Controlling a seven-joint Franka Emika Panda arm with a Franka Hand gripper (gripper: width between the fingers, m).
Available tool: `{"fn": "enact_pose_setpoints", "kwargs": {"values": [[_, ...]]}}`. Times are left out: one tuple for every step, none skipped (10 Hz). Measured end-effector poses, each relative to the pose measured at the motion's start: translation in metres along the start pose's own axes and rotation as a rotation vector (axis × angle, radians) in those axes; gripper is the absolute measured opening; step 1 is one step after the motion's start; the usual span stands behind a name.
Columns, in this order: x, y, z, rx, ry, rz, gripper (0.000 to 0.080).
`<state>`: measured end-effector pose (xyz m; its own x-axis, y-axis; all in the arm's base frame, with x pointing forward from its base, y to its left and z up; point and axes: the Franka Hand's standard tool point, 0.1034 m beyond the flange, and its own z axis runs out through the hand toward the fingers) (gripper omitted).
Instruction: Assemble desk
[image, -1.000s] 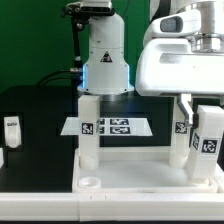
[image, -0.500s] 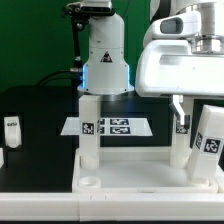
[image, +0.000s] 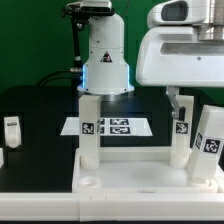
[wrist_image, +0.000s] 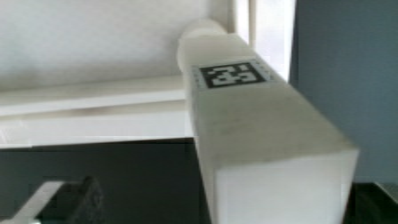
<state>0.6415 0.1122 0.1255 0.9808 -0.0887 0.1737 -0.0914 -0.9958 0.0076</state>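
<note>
The white desk panel (image: 130, 172) lies flat at the front of the table, and three square tagged legs stand on it. One leg (image: 90, 130) is on the exterior view's left, one (image: 180, 135) at the right rear. The right front leg (image: 208, 145) leans a little. My gripper (image: 193, 100) hangs just above that leg with its jaws open, and one finger (image: 172, 102) shows beside it. In the wrist view the same leg (wrist_image: 249, 130) rises between my open gripper (wrist_image: 222, 205), apart from the dark finger (wrist_image: 54, 200). The panel (wrist_image: 89, 50) lies behind it.
A small white object with a printed label stands on the black table at the exterior view's far left. The marker board (image: 115, 127) lies behind the panel, in front of the robot base (image: 105, 60). A green wall backs the scene.
My jaws have spread away from the right front leg and the gripper has lifted a little. The leg has tipped slightly and stays on the panel.
</note>
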Motion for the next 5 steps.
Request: {"fn": "enact_pose_setpoints", "kwargs": {"values": [[-0.0024,-0.0018,0.0038,-0.006,-0.035,0.011,0.0648],[-0.0043,0.0001,0.0058,-0.014,-0.074,0.011,0.0648],[-0.0038,0.0013,0.0076,-0.013,-0.050,0.023,0.0648],[-0.0046,0.0015,0.0082,-0.014,-0.053,0.037,0.0648],[-0.0046,0.0017,0.0082,-0.014,-0.053,0.049,0.0524]]}}
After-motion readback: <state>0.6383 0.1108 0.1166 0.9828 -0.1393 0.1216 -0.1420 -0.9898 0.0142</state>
